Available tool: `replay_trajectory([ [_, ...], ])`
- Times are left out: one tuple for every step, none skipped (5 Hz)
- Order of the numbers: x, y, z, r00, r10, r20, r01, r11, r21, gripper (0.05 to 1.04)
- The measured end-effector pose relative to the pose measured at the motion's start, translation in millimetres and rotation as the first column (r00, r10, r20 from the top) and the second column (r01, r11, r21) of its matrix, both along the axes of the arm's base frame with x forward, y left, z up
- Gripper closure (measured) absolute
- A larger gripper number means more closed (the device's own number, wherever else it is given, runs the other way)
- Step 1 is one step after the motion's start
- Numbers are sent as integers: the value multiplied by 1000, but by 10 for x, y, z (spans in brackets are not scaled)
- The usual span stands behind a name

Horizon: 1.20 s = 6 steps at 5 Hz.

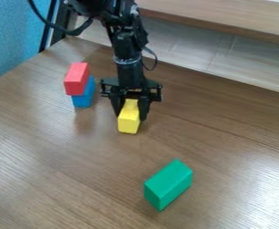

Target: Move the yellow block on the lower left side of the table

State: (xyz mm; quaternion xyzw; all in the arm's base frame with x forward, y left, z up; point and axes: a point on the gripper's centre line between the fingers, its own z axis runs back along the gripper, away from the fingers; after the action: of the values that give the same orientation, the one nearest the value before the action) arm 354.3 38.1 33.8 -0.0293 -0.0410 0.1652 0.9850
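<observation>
The black gripper [130,112] hangs over the upper middle of the wooden table [76,179], pointing down. Between its two fingers is the yellow block [128,120], one finger on each side of it. The block's front end juts out toward the camera. Whether its underside touches the table I cannot tell.
Left of the gripper a red block [77,78] rests on top of a blue block [84,94]. A green block [169,184] lies toward the front, right of the middle. Behind the arm runs a raised wooden ledge [226,20], and a blue panel [10,36] stands at the upper left.
</observation>
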Motion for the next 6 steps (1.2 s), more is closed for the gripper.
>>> replay_trajectory([
  [-425, -49, 160, 998, -49, -32, 49, 999, -21, 488],
  [-898, 21, 251, 989, -140, -42, 139, 990, -15, 488],
  [-1320, 251, 222, 981, -193, -14, 193, 981, -16, 488],
  [-1617, 540, 131, 978, -208, 10, 208, 978, 8, 488],
  [-1753, 823, 119, 987, -160, 33, 159, 987, 24, 488],
  [-1738, 960, 146, 988, -140, 61, 139, 990, 26, 488],
])
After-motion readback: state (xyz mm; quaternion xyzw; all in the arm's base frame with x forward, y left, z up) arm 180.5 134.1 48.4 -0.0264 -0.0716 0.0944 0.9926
